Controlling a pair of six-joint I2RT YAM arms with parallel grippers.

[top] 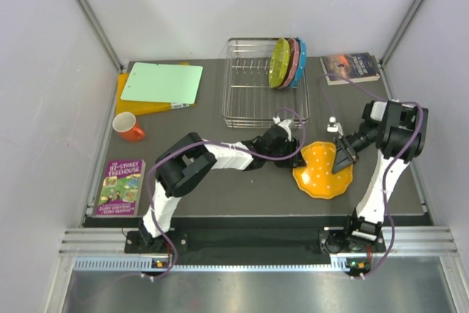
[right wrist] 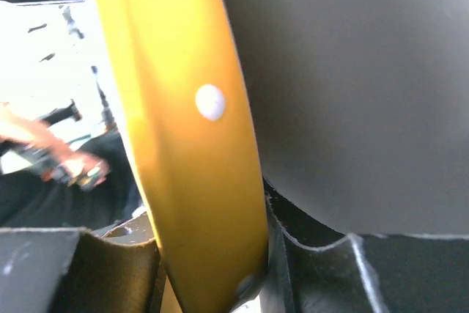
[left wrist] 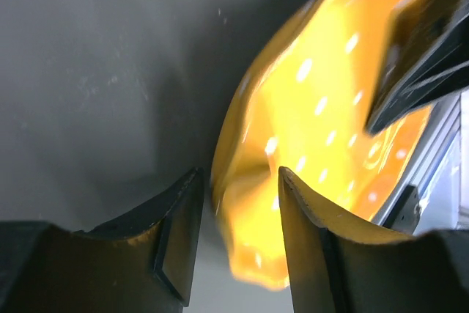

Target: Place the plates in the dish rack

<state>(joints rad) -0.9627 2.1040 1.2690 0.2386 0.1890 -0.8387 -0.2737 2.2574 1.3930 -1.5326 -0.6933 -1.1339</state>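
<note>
Now the right claw (right wrist: 209,251) is clamped narrow on the rim of the orange plate (top: 320,174), one finger on each face, as the right wrist view shows close up. The plate stands tilted over the dark surface (top: 220,181), its dotted face turned up and toward the left claw (left wrist: 240,177). Whether its low edge touches the surface I cannot tell. The left claw stands about half spread at the plate's opposite edge, with the scalloped rim reaching into the gap between its fingers (left wrist: 179,243); the rim does not look pinched there. So the plate lies between the two claws, held by the right one.

Beyond the left claw, farther from the arm bases, sits the dish rack (top: 249,93). At the rack's end toward the right claw's side, three plates stand upright on edge, side by side: a yellow-green plate (top: 279,62), a pink plate (top: 292,64) and a blue plate (top: 301,62). Well off to the left claw's left lie a green cutting board (top: 163,82) and an orange mug (top: 128,127).
</note>
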